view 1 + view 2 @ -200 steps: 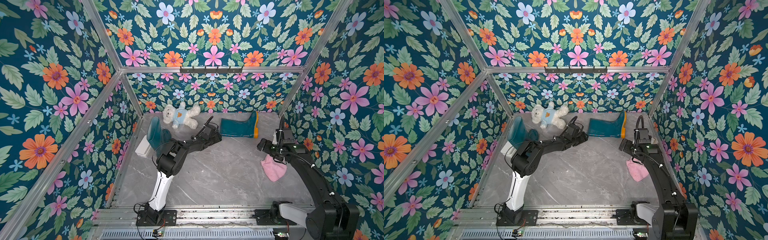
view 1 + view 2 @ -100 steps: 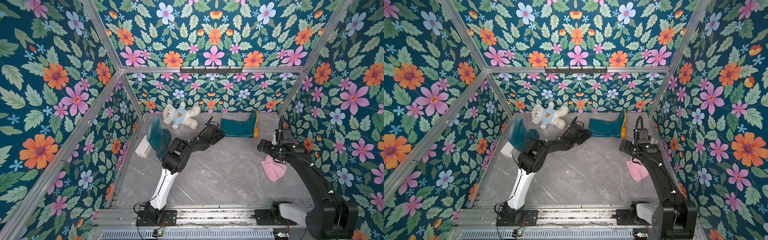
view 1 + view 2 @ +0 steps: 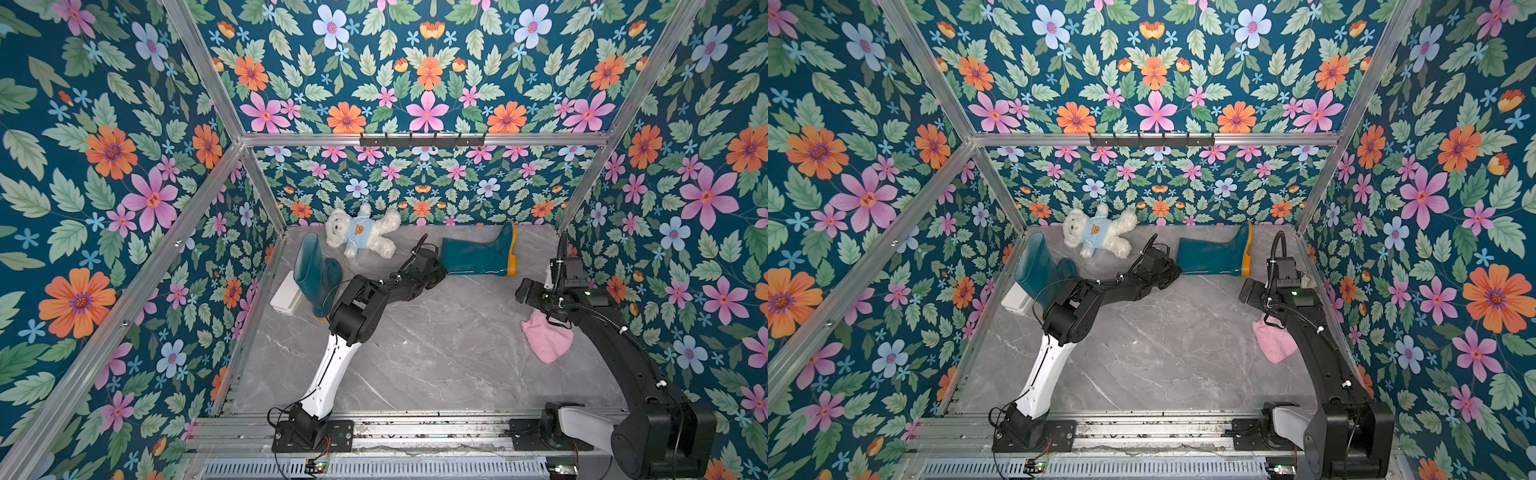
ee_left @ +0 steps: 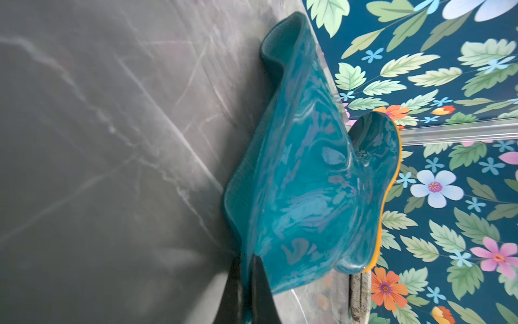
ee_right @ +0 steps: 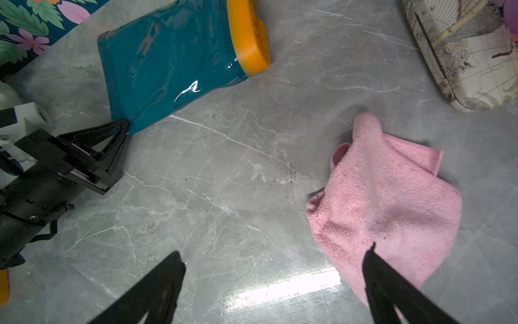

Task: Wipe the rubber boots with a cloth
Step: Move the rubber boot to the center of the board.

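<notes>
1. We see the left claw (image 3: 434, 266) pinched tight on the rim of the lying boot (image 3: 473, 257), at the mouth of its shaft. In the left wrist view its dark fingers (image 4: 260, 286) clamp the thin teal wall between them.
2. The lying boot rests on its side at the back of the table (image 3: 436, 353). Its shaft mouth faces the left arm and its orange sole faces the right wall.
3. The upright boot (image 3: 311, 270) stands near the left wall, just beside a white box (image 3: 284, 293). The left arm hides its lower part in the top right view.
4. A bear (image 3: 359, 232) lies against the back wall, between the two boots and touching neither.
5. The right claw (image 5: 274, 249) is spread wide and holds nothing. It hangs over the table, with its fingers (image 5: 165, 283) far apart.
6. The pink cloth (image 3: 546, 343) lies crumpled on the table by the right wall, under the right arm.
7. In the right wrist view one finger of the right claw overlaps the cloth's edge. It does not touch the fabric.
8. The cloth lies apart from the lying boot, with bare table between them, and well apart from the upright boot.
9. In the right wrist view a patterned pouch (image 5: 462, 56) lies on the table near the cloth.
</notes>
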Robot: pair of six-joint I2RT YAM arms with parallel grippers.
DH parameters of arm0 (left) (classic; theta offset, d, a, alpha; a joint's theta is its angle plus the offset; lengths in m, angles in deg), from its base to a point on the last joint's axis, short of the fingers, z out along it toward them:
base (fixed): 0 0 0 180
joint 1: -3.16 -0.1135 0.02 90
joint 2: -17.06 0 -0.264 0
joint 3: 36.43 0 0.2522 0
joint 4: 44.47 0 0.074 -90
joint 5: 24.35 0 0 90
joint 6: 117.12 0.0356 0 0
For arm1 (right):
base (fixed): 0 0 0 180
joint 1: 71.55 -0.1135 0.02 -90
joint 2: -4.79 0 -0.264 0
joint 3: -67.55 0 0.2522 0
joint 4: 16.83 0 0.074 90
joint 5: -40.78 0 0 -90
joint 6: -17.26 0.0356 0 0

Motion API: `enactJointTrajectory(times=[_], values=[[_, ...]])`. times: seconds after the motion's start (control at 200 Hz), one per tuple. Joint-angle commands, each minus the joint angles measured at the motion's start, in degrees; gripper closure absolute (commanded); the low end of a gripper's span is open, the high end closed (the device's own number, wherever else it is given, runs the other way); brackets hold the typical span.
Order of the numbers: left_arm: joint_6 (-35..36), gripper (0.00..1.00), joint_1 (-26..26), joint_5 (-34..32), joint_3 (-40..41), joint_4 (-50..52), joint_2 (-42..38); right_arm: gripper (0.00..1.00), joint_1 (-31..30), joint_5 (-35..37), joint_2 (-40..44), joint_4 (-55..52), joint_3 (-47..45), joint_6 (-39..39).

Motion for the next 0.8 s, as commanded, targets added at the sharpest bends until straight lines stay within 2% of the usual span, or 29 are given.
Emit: enactJointTrajectory(times=[0.0, 0.22, 0.405, 0.635, 0.795], values=[[0.6, 1.0, 0.0, 0.6, 3.1, 0.9, -2.8, 0.01, 0.0, 0.8, 0.5, 0.8, -0.1, -0.4], [4.7, 1.0, 1.3, 0.9, 18.3, 1.6, -15.2, 0.01, -0.1, 0.5, 2.4, 0.5, 0.3, 0.7], [9.3, 1.0, 4.9, 0.0, 32.9, 4.5, -27.1, 0.01, -0.1, 0.0, 4.5, -0.7, 0.6, 1.7], [11.2, 1.0, 10.5, -4.2, 52.6, 7.1, -43.0, 0.01, -0.5, -0.3, 8.6, -3.4, -0.1, 3.2], [11.2, 1.0, 15.2, -8.4, 61.9, 12.6, -53.1, 0.01, -2.8, 0.5, 10.3, -4.6, -1.1, 4.5]])
